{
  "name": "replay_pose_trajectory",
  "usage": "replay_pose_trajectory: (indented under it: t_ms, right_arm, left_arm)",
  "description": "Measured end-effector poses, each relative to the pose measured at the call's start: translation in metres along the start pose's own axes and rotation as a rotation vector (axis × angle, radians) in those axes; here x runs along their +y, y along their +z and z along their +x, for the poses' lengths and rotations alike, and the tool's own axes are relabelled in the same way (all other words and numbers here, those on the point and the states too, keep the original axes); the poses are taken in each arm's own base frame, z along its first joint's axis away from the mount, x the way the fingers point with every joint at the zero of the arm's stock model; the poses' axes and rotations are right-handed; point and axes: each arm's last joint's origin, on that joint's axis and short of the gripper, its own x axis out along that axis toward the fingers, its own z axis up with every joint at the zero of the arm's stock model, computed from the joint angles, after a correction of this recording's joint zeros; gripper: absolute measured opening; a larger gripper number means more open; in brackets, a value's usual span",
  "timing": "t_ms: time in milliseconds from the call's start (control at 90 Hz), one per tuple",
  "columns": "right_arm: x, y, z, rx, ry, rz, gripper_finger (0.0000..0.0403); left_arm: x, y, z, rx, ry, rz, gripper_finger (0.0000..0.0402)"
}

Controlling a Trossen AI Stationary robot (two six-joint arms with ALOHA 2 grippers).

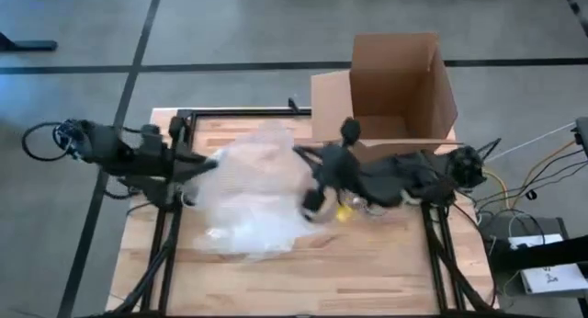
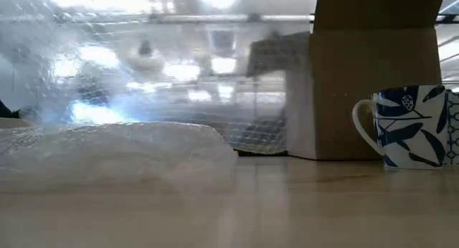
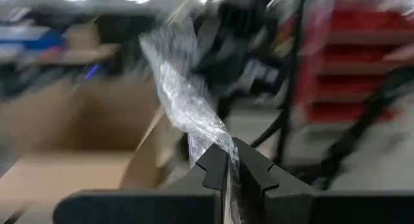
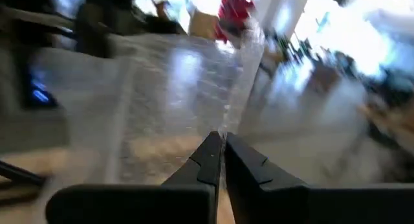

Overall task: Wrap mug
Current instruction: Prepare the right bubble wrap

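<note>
the left gripper point(image 3: 231, 164) pinches one edge of the bubble wrap point(image 1: 253, 189) at centre-left of the high view; the right gripper point(image 4: 222, 153) pinches its opposite edge near centre. the mug point(image 2: 410, 126) stands on the table point(image 1: 386, 263) at the right of the low view, beside the cardboard box point(image 1: 395, 88).
</note>
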Motion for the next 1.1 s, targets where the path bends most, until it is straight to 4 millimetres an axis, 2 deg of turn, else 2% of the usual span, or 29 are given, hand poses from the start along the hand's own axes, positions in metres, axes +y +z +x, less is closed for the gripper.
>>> replay_pose_trajectory:
  t_ms: [189, 322, 556, 700, 789, 933, 1011, 1100]
  right_arm:
    - [-0.029, -0.047, 0.058, 0.248, -0.155, -0.008, 0.0]
    - [-0.039, -0.085, 0.1, 0.363, -0.143, 0.001, 0.0]
    - [-0.053, -0.159, 0.159, 0.445, -0.146, -0.024, 0.0]
    - [-0.069, -0.19, 0.181, 0.435, -0.183, 0.027, 0.0]
    - [-0.079, -0.199, 0.187, 0.441, -0.199, 0.021, 0.0]
    - [-0.088, -0.202, 0.191, 0.462, -0.202, -0.059, 0.0]
    - [-0.091, -0.197, 0.188, 0.487, -0.183, -0.137, 0.0]
    - [-0.092, -0.183, 0.183, 0.487, -0.157, -0.205, 0.0004]
  left_arm:
    - [0.015, -0.03, 0.016, 0.153, 0.331, 0.059, 0.0]
    - [0.038, -0.062, 0.035, 0.275, 0.533, 0.083, 0.0]
    - [0.101, -0.12, 0.063, 0.507, 0.809, 0.042, 0.0]
    - [0.141, -0.148, 0.078, 0.558, 0.793, -0.047, 0.0]
    - [0.161, -0.164, 0.09, 0.542, 0.745, -0.098, 0.0]
    - [0.187, -0.186, 0.105, 0.564, 0.77, -0.097, 0.0]
    - [0.199, -0.194, 0.111, 0.582, 0.815, -0.083, 0.0]
    - [0.213, -0.204, 0.119, 0.617, 0.865, -0.057, 0.0]
